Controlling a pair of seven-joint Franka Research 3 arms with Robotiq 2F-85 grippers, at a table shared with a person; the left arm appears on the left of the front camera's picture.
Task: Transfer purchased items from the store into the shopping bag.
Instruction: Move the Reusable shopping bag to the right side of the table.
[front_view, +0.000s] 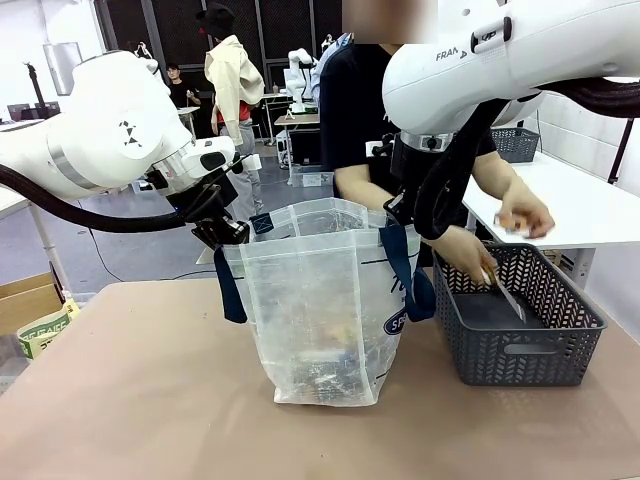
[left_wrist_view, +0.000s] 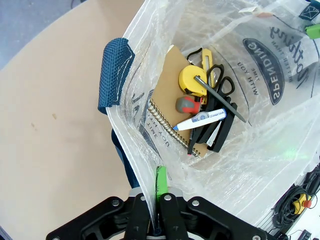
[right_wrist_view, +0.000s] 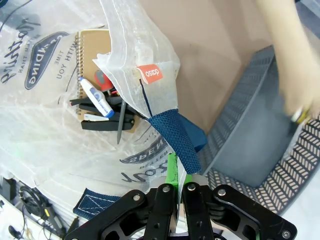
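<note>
— So, what's gripped?
— Left tool (left_wrist_view: 153, 199) pinches the crinkly translucent whitish plastic shopping bag (front_view: 320, 300) by its rim; right tool (right_wrist_view: 179, 178) likewise, beside a navy mesh strap (right_wrist_view: 175, 140).
— Inside?
— Purchased items (left_wrist_view: 200, 110) heaped at the bottom, overlapping; bag upright on the tan table (front_view: 120, 400).

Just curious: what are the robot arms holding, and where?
The shopping bag, by its top rim: left gripper on one side, right gripper on the opposite.
</note>
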